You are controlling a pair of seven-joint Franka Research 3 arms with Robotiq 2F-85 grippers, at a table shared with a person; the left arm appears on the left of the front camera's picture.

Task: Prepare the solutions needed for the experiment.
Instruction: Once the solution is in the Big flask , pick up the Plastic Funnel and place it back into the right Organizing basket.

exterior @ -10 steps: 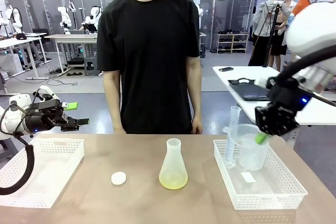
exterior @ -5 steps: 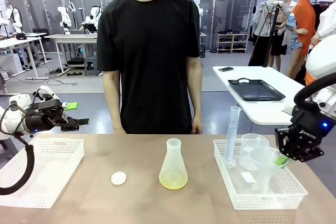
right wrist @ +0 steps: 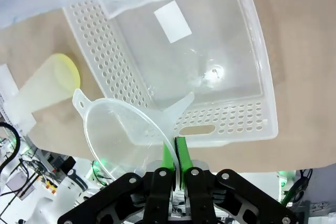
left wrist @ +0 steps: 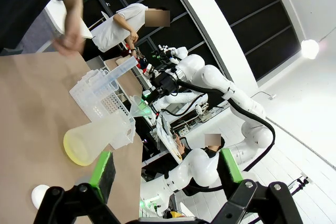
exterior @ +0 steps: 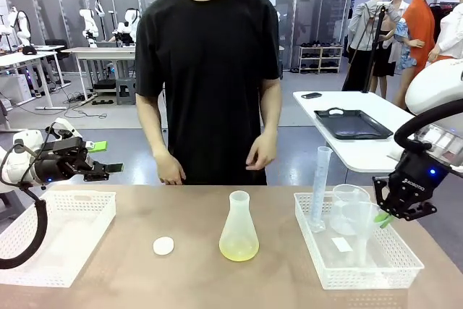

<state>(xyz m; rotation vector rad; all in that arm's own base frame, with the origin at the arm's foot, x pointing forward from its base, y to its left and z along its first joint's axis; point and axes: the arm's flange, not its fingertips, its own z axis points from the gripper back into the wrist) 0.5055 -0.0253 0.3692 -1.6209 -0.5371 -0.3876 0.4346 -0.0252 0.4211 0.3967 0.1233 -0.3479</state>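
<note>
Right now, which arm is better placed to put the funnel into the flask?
Right: the right gripper is shut on the funnel, at the basket beside the flask. The left gripper hangs open and empty, far off to the left.

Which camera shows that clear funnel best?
The right wrist view: the funnel is close up, rim pinched by the right gripper. Front view shows it faint against the basket; left wrist view, tiny and far.

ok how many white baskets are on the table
2: the left basket on the robot's left, the right basket on its right, with a measuring tube and a beaker inside. None looks hidden.
</note>
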